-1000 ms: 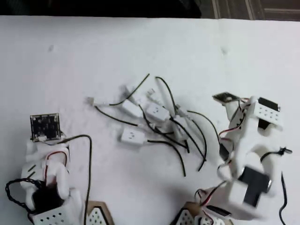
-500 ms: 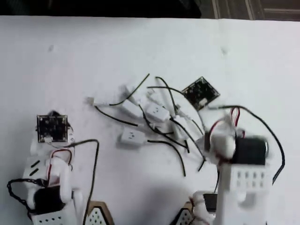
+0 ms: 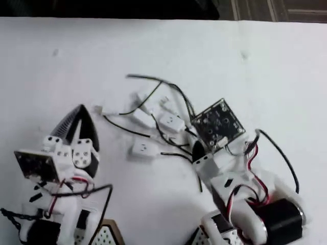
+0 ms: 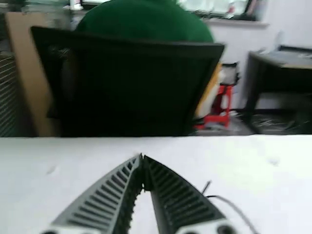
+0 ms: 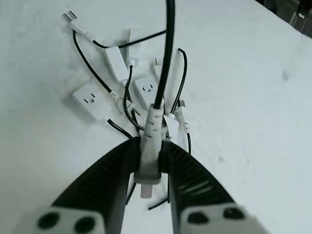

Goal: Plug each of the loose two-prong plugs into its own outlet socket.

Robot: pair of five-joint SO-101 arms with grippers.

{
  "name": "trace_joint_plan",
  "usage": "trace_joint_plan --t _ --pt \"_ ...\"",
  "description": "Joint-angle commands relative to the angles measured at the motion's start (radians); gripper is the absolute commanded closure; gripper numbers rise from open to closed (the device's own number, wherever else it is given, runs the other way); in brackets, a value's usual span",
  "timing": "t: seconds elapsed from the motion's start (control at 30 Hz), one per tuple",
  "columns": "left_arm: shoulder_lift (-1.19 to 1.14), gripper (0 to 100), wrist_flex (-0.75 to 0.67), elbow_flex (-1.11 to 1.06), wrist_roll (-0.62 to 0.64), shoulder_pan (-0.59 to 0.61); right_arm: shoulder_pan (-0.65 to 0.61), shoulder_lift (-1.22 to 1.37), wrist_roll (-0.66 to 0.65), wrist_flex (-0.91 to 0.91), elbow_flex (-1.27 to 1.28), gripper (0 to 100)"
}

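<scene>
Plug [image 5: 151, 127] looks light and stiff, its cord [image 5: 168, 48] springy; my right gripper [image 5: 149, 144] clamps the moulded body, a sound hold; left gripper [image 4: 143, 163] is closed on nothing

White table [image 3: 153, 46] with outlet sockets [image 3: 144, 148], black cords [image 3: 126, 130] and plugs [image 3: 98, 109] near its middle.

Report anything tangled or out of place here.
The black cords cross over each other in a heap around the white sockets mid-table. One plug is clamped in the right gripper, its cord running over that heap.
</scene>
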State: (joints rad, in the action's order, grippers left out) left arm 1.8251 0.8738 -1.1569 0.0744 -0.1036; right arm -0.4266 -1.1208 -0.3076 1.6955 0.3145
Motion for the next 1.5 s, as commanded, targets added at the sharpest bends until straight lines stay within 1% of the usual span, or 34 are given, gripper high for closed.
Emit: trace_joint_plan --t 0.0,0.17,0.23,0.33,0.43,0.47,0.6,0.67,0.73,0.83,0.9,1.1,1.2,1.27,1.37,1.47 --pt "-0.002 98 -0.020 0.066 0.017 -0.116 -0.074 0.001 0.072 -0.015 -0.054 98.1" --pt "-0.002 98 -0.017 0.060 0.015 -0.211 -0.140 -0.012 0.150 -0.036 -0.064 98.1" --pt "-0.002 98 -0.021 0.061 0.015 -0.239 -0.180 -0.050 0.153 -0.073 -0.055 98.1" --pt "-0.002 98 -0.020 0.060 0.011 -0.311 -0.262 -0.131 0.153 -0.134 -0.028 98.1" --pt "-0.002 98 -0.017 0.060 0.008 -0.395 -0.321 -0.203 0.153 -0.205 0.074 98.1" --pt "-0.002 98 -0.015 0.060 -0.006 -0.418 -0.325 -0.222 0.153 -0.228 0.121 98.1" --pt "-0.002 98 -0.012 0.052 -0.133 -0.521 -0.328 -0.283 0.153 -0.306 0.290 98.1" --pt "-0.002 98 0.011 0.060 -0.149 -0.555 -0.328 -0.295 0.149 -0.334 0.333 98.1" --pt "-0.002 98 0.018 0.063 -0.153 -0.579 -0.334 -0.298 0.147 -0.344 0.358 98.1" --pt "-0.002 98 0.026 0.058 -0.157 -0.601 -0.390 -0.298 0.147 -0.348 0.382 98.1" --pt "-0.002 98 0.049 0.063 -0.193 -0.633 -0.410 -0.297 0.147 -0.349 0.387 98.1" --pt "-0.002 98 0.150 0.100 -0.315 -0.806 -0.412 -0.295 0.146 -0.352 0.419 98.1" --pt "-0.002 98 0.175 0.095 -0.371 -0.881 -0.412 -0.295 0.146 -0.364 0.439 98.1" --pt "-0.002 98 0.190 0.094 -0.385 -0.900 -0.410 -0.295 0.146 -0.364 0.440 98.1" --pt "-0.002 98 0.203 0.100 -0.388 -0.891 -0.407 -0.297 0.146 -0.358 0.440 98.1" --pt "-0.002 98 0.196 0.100 -0.384 -0.786 -0.378 -0.297 0.149 -0.357 0.440 98.1"
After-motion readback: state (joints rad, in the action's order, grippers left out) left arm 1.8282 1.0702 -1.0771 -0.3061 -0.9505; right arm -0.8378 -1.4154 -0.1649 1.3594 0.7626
